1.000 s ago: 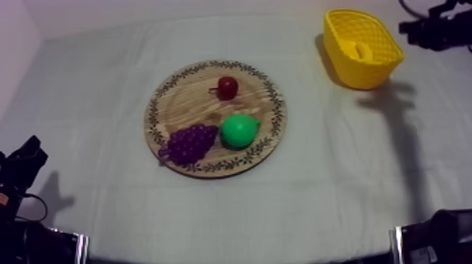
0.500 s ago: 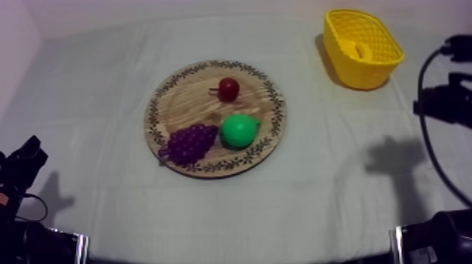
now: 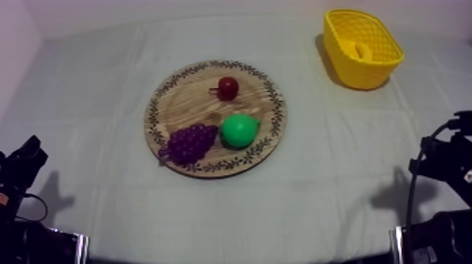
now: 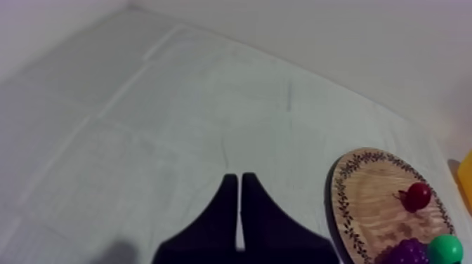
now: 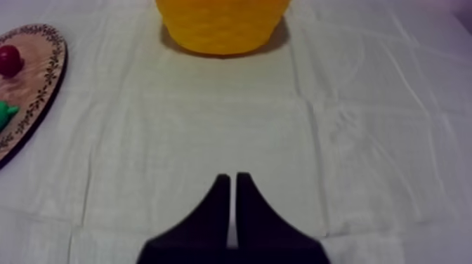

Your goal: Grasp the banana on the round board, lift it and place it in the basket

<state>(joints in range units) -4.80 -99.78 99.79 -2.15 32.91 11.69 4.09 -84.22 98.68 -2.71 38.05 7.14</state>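
The banana (image 3: 357, 50) lies inside the yellow basket (image 3: 362, 74) at the back right, only a pale yellow part of it showing. On the round wooden board (image 3: 189, 105) rest a small red fruit (image 3: 227, 88), a green pear (image 3: 240, 130) and purple grapes (image 3: 189, 142). My right gripper (image 5: 232, 177) is shut on nothing, a narrow wedge over bare cloth, well in front of the basket (image 5: 221, 28). The right arm (image 3: 446, 154) sits low at the right edge. My left gripper (image 4: 235, 177) is shut and holds nothing, left of the board (image 4: 369, 196).
Grey-white cloth covers the table, with open room between board and basket. The left arm (image 3: 21, 168) rests at the lower left edge. In the right wrist view the board's rim (image 5: 35, 77) and the red fruit (image 5: 8, 60) lie off to the side.
My right arm has drawn back from beside the basket towards the table's front right edge. The fruit, the board and my left arm have stayed put.
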